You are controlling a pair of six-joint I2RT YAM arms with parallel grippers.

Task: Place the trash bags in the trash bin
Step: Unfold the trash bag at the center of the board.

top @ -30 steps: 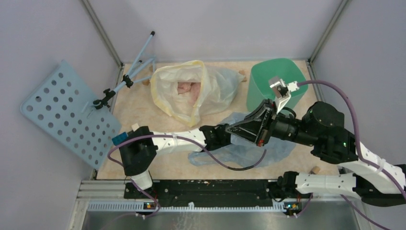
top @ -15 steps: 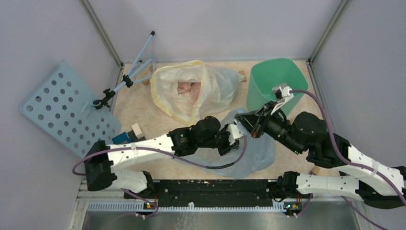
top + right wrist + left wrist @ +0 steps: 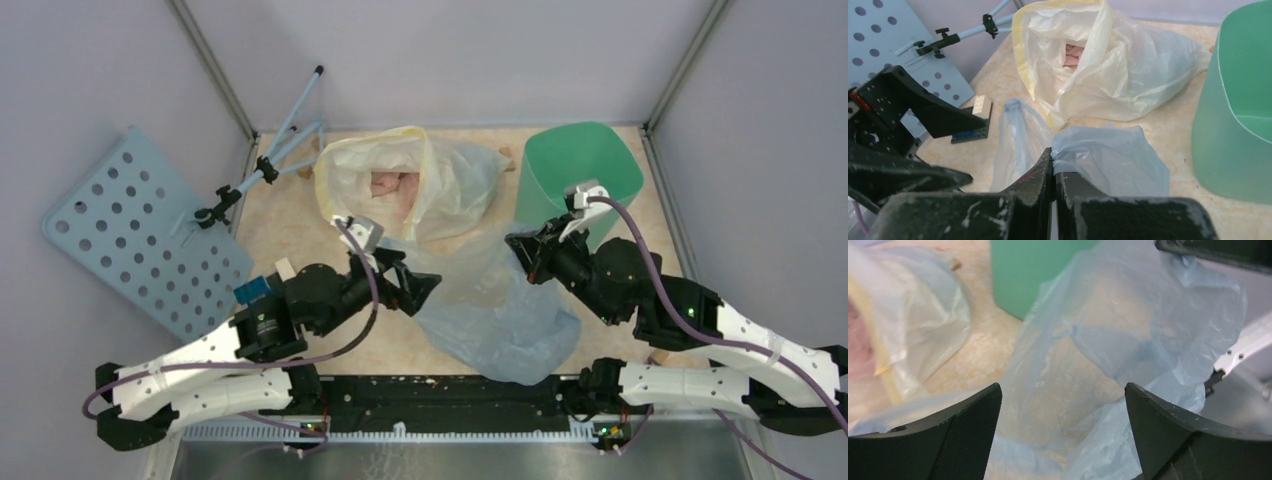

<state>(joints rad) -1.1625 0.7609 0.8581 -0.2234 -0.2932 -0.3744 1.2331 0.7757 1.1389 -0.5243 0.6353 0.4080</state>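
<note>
While only the right gripper (image 3: 1053,167) clenched the trash bag (image 3: 500,315), the left gripper (image 3: 425,290) gaping, its slick plastic could slip free.

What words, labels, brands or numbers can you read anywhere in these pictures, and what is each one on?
No text can be read in any view.
On the pale-blue bag: faint print-like marks in the plastic, too blurred to read.
On the mint-green bin, the whitish bag and the perforated board: no markings visible.
</note>
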